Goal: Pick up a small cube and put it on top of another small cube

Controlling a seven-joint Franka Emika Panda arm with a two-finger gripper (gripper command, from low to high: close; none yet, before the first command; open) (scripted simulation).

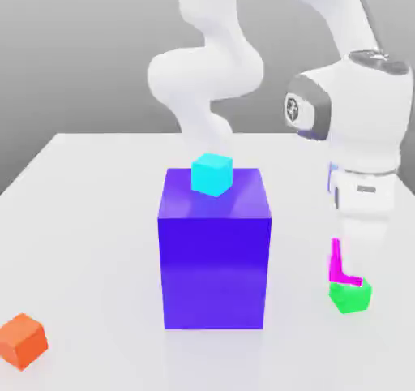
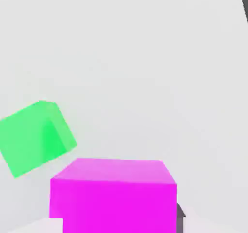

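The small magenta-pink cube (image 1: pixel 335 266) sits low at the exterior view's right, mostly covered by the white hand of my gripper (image 1: pixel 352 264), which reaches straight down over it. In the hand view the magenta cube (image 2: pixel 114 193) looms close between the fingers, and the gripper is shut on it. Lower than it, a little toward the back of the table, the small green cube (image 1: pixel 350 296) rests on the surface, turned at an angle (image 2: pixel 34 138). The magenta cube does not touch the table.
A big blue-purple block (image 1: pixel 215 251) stands mid-table with a small cyan cube (image 1: pixel 212 174) on its top. A small orange cube (image 1: pixel 23 341) lies near the front edge on the exterior view's left. The arm's base rises behind the block.
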